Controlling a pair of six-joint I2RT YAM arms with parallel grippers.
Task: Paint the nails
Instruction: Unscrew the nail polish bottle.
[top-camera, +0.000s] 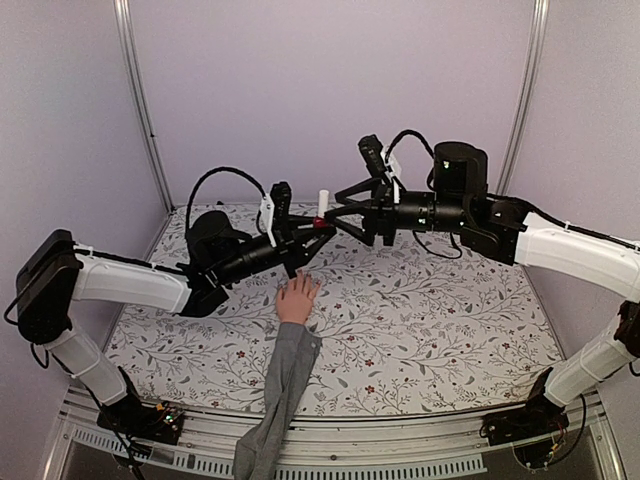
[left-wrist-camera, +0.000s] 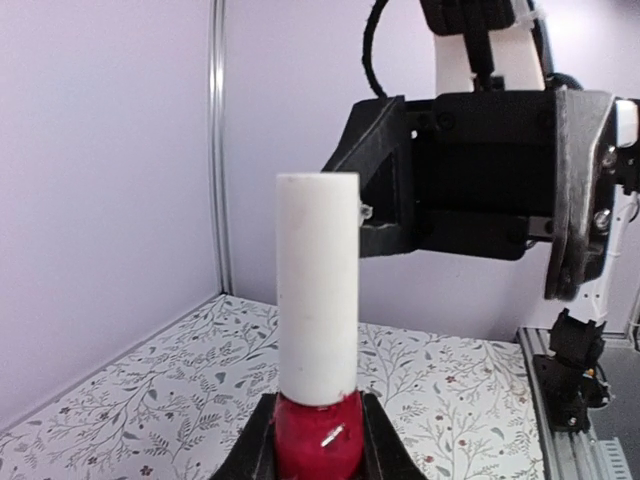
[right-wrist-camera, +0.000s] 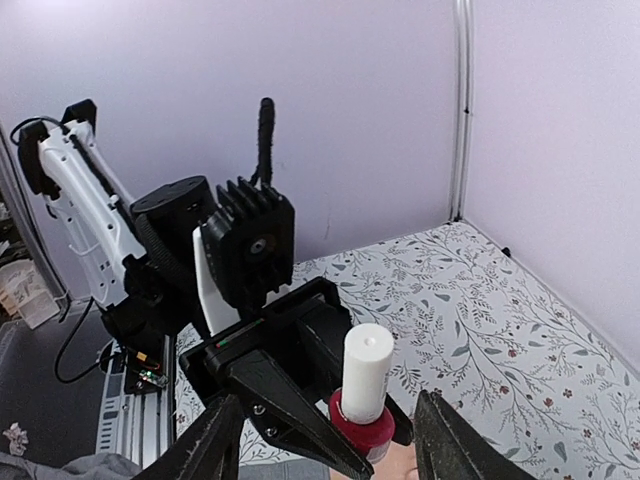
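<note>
Left gripper (top-camera: 312, 232) pinches the red bottle (left-wrist-camera: 318, 445) upright above the middle of the table (top-camera: 450, 330) while the right gripper (right-wrist-camera: 330, 400), spread near the white cap (left-wrist-camera: 318, 285), should centre and close squarely before twisting.

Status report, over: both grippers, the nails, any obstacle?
Left gripper shut on polish bottle, raised over mannequin hand. Right gripper open, close to white cap, cap on. Nails below, uncovered.
</note>
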